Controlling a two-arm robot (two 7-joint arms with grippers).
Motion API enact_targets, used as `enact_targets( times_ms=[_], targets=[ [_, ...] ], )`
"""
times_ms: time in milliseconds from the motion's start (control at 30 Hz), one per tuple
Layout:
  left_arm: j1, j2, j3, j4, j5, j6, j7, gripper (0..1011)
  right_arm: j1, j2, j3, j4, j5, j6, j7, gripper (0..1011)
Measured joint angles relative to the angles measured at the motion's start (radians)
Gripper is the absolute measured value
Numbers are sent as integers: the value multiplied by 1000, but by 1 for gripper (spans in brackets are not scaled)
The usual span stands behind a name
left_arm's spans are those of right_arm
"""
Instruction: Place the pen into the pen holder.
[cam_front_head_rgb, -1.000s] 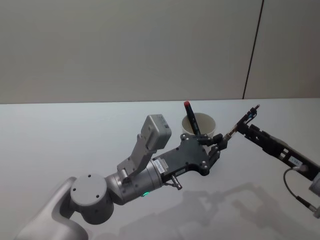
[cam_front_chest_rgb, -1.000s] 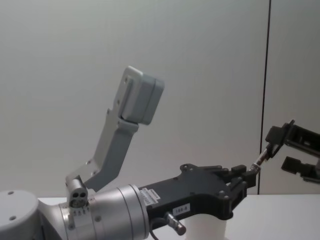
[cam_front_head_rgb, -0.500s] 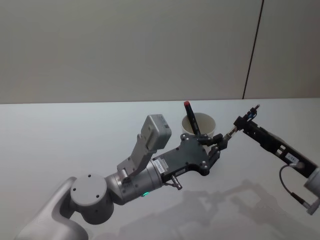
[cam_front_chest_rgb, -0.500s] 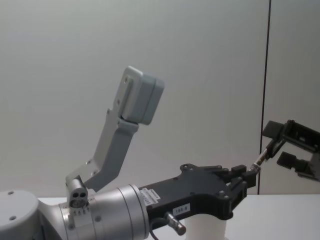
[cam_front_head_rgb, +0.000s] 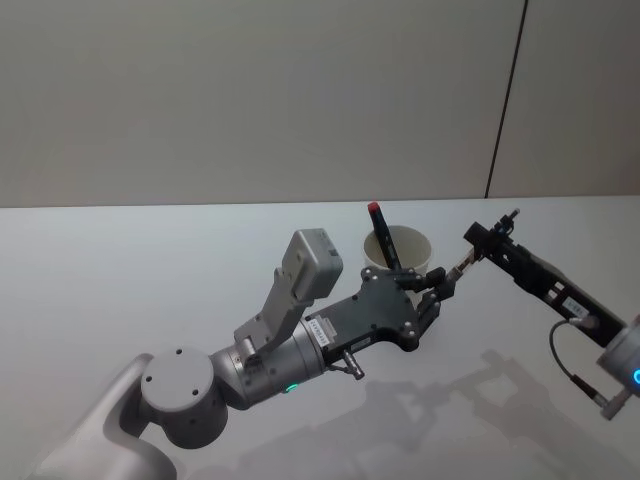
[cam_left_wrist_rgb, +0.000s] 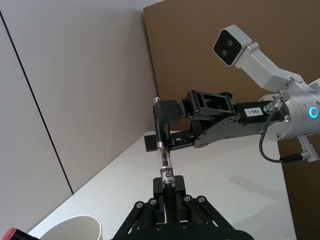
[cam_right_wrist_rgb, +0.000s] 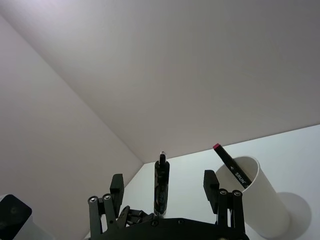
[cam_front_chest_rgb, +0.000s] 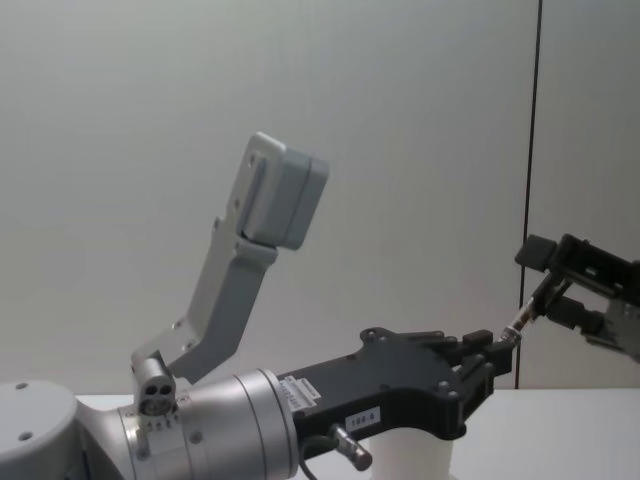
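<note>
Head view, near to far: left arm enters from about 7 o'clock and reaches toward centre; the left gripper (cam_front_head_rgb: 437, 282) sits just at 5 o'clock of the pen holder (cam_front_head_rgb: 412, 243), its fingers closed tight on the lower end of the pen (cam_front_head_rgb: 462, 263). The left wrist view confirms it: fingertips (cam_left_wrist_rgb: 170, 186) pinch the barrel, pen (cam_left_wrist_rgb: 162, 150) rising straight away from them. The pen is off the table, slanting up toward 2 o'clock from the left gripper, spanning the gap between the two arms. Its far end lies between the fingers of the right gripper (cam_front_head_rgb: 492, 238), which comes in from 4 o'clock. Right wrist view: pen (cam_right_wrist_rgb: 160, 187) stands midway between two fingers (cam_right_wrist_rgb: 210, 182) spread wide, both clear of the barrel, so the right gripper grips nothing. Pen holder stands upright on the white table (cam_front_head_rgb: 120, 270), at roughly 12 o'clock from the left gripper, near the table's far edge. A black marker with a red cap (cam_front_head_rgb: 382, 238) leans inside it, cap projecting above the rim toward 11 o'clock. Chest view: the left gripper (cam_front_chest_rgb: 495, 352) holds the pen tip-up toward the right gripper (cam_front_chest_rgb: 560, 285) at 2 o'clock.
</note>
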Motion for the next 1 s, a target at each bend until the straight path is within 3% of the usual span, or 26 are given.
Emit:
enact_targets(
  times_ms=[400, 700, 933, 1000],
  targets=[
    [0, 0, 0, 0, 0, 0, 0, 137, 10, -1, -17, 14, 3, -20, 3, 984],
    [0, 0, 0, 0, 0, 0, 0, 136, 12, 2, -26, 18, 14, -26, 8, 766],
    [0, 0, 0, 0, 0, 0, 0, 136, 12, 5, -29, 18, 38, -30, 8, 507],
    [0, 0, 0, 0, 0, 0, 0, 136, 12, 5, -30, 18, 47, -32, 6, 476]
  ],
)
